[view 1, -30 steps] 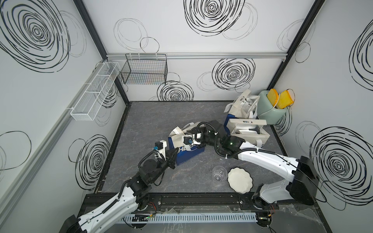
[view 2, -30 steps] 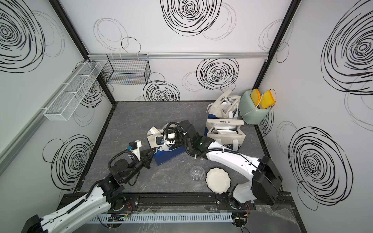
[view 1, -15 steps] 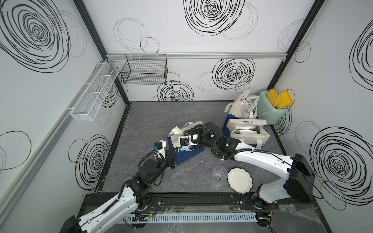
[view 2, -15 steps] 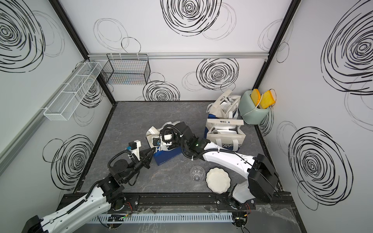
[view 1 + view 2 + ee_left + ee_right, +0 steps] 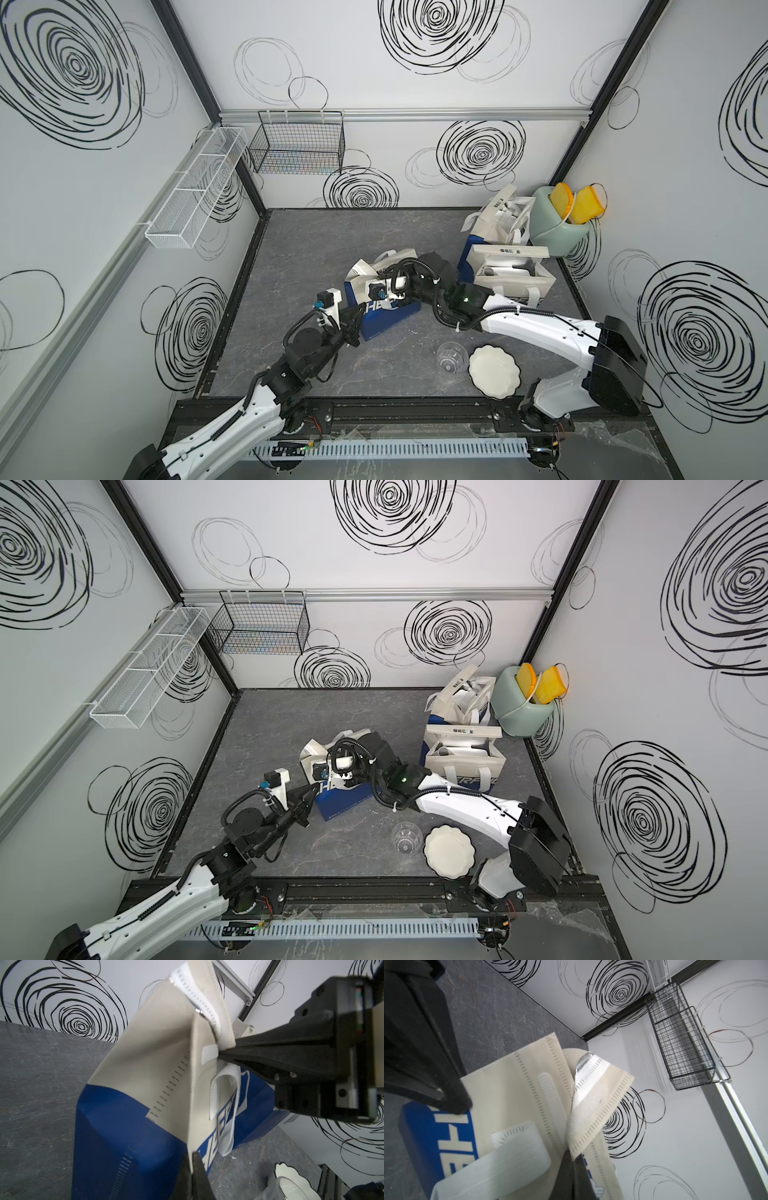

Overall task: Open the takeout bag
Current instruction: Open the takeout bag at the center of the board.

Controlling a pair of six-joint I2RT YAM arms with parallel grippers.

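The light is bright and even, with soft shadows. Up close, the fingers (image 5: 200, 1180) look blurry.

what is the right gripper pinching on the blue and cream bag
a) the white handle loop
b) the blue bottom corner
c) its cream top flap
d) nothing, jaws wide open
c: in the right wrist view the right gripper is shut on the cream top flap of the takeout bag.

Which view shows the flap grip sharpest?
Left wrist view: takeout bag flap sharp, right jaws crisp on it; left jaws a blurred dark wedge at frame edge. Right wrist view: smeared streaks beside the wire basket. Both top views: even light, grip hidden under the right arm.
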